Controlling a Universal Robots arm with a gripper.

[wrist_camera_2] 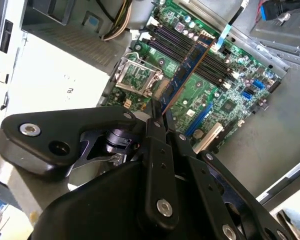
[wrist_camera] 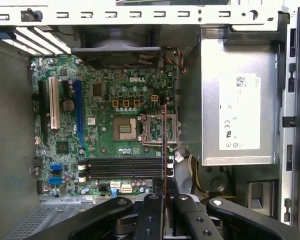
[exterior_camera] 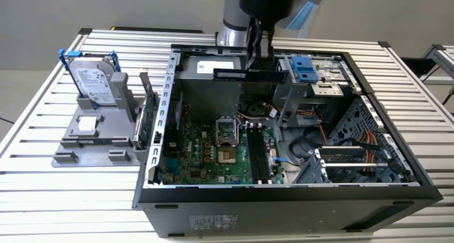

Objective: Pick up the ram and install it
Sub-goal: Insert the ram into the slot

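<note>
Pickup done: gripper (exterior_camera: 258,62) clenched on ram (exterior_camera: 241,74), stick held level, high over far part of open case (exterior_camera: 284,192). In both wrist views ram between fingers (wrist_camera: 152,212), hanging above board (wrist_camera: 105,115), well apart from it. Slots (wrist_camera: 122,168) look empty, at right side of board in exterior view; stick lies crosswise to them. Stand (exterior_camera: 92,142) with hard drive (exterior_camera: 95,81) outside case, exterior view's left. Install not done: ram not in slot. Roughly halfway, by my read.
</note>
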